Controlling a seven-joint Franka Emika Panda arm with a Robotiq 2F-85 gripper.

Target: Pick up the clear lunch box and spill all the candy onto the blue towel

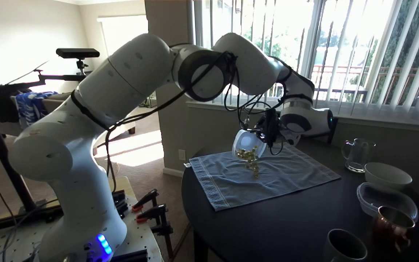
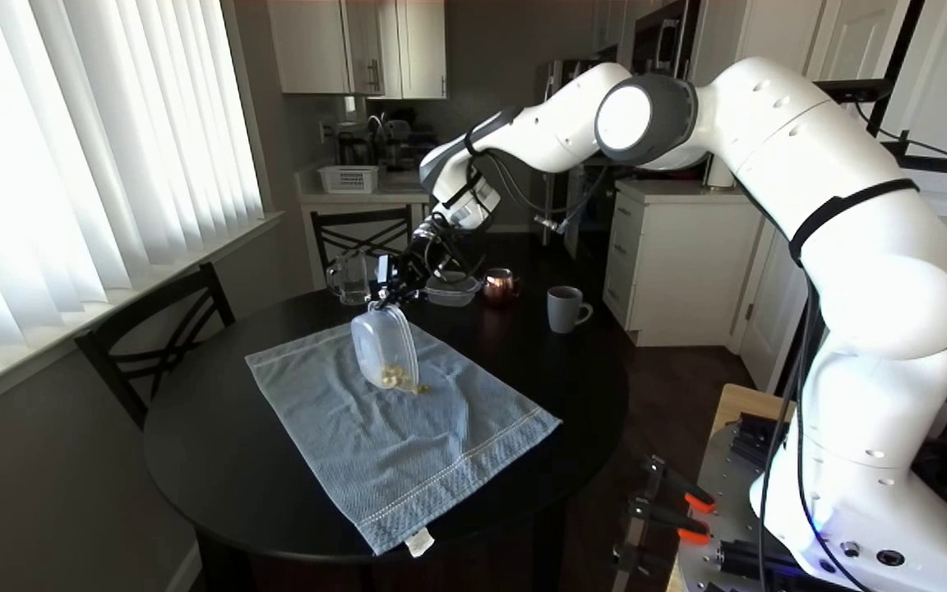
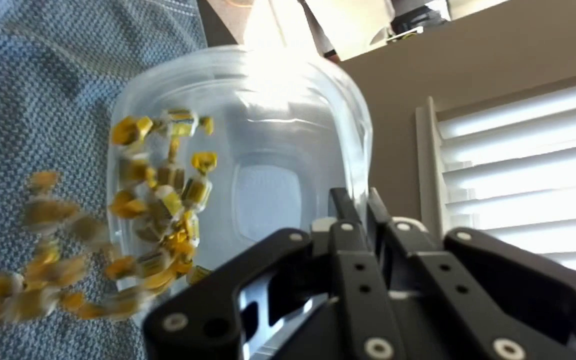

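The clear lunch box is tipped on its side above the blue towel. It is also tilted in the other exterior picture, and the towel lies flat with wrinkles below it. My gripper is shut on one rim wall of the box. Yellow-gold candy is piled along the lower side of the box. Blurred pieces fall over the edge toward the towel, forming a stream in an exterior view. Some candy also shows at the box's lower edge.
On the dark round table stand a glass mug, a white bowl, another clear container, a copper mug and a grey mug. Chairs and a window stand beside the table.
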